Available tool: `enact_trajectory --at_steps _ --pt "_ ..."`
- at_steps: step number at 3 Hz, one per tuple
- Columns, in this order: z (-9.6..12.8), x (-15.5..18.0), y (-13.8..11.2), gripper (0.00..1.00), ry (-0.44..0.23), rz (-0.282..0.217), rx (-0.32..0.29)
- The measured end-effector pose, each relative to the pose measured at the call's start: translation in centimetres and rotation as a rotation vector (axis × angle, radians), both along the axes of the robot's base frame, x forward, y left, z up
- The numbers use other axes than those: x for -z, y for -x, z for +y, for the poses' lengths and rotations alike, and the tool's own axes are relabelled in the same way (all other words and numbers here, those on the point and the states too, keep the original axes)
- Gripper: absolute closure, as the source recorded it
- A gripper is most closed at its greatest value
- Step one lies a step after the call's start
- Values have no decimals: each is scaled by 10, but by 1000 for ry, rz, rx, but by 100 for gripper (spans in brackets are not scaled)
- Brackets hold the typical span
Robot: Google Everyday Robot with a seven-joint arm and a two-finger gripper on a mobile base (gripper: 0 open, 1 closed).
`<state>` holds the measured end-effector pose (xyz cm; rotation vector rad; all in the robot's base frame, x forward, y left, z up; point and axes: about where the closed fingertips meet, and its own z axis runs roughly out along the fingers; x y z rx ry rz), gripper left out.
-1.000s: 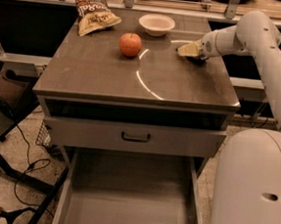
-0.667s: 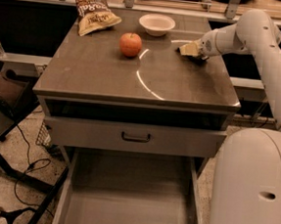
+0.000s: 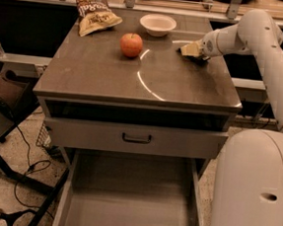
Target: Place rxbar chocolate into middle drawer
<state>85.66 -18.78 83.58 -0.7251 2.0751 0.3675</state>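
My gripper (image 3: pixel 190 50) is low over the right rear part of the countertop (image 3: pixel 110 77), right of the apple and in front of the white bowl. A small dark shape (image 3: pixel 196 58) shows under it on the counter. It may be the rxbar chocolate, but the gripper hides most of it. The middle drawer (image 3: pixel 128 203) stands pulled out at the bottom of the view, with a plain grey floor and thin side walls, and nothing in it.
A red apple (image 3: pixel 131 44) sits mid-counter. A tan snack bag (image 3: pixel 93 10) lies at the back left and a white bowl (image 3: pixel 157 24) at the back centre. The upper drawer front with a dark loop handle (image 3: pixel 137 138) is closed. Cables and a dark stand are on the floor at left.
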Motion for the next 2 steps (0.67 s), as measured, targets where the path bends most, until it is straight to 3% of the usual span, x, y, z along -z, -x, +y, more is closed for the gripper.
enact_trajectory --at_steps 2 --pt "0 -1 0 100 0 0 0"
